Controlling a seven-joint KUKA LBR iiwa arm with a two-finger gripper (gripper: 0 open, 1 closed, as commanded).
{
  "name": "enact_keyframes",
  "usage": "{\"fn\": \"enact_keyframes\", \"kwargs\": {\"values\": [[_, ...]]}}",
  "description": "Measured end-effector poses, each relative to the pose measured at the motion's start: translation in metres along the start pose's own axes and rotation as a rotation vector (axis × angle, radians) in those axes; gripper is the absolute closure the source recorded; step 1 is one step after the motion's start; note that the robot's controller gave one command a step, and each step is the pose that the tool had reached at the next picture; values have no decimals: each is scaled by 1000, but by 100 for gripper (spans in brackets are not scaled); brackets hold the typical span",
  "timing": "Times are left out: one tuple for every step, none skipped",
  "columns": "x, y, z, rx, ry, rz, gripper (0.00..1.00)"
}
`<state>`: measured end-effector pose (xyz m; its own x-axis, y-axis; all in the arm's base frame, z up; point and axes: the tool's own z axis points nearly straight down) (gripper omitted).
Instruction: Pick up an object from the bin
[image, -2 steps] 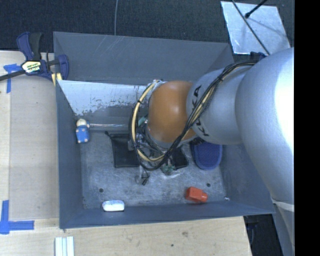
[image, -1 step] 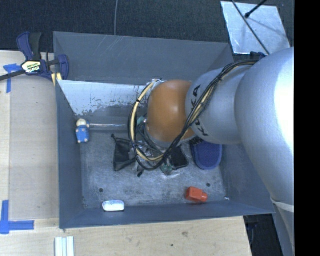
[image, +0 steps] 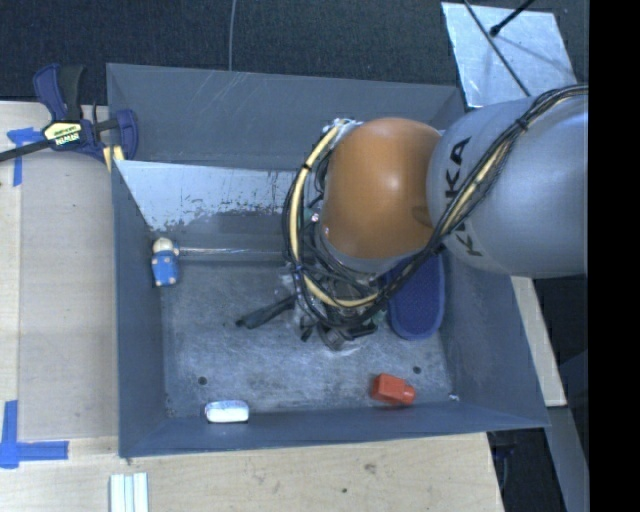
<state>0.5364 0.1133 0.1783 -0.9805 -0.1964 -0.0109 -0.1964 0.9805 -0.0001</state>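
Observation:
My gripper (image: 335, 325) is low over the middle of the bin floor, under the arm's orange cover. Just left of it a thin black elongated thing (image: 262, 315) lies on the floor, its right end running under the gripper; whether the gripper touches it is hidden. A dark blue oval thing (image: 420, 300) lies right beside the gripper, partly covered by the arm. A red block (image: 392, 390) sits in front of the gripper, near the bin's front wall.
A small blue, white and yellow figure (image: 164, 262) lies at the left wall. A white oval piece (image: 227, 411) rests at the front left. The arm covers the back right of the bin.

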Motion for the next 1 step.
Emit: {"fn": "enact_keyframes", "kwargs": {"values": [[6, 15, -64, -1, 0, 15, 100]]}}
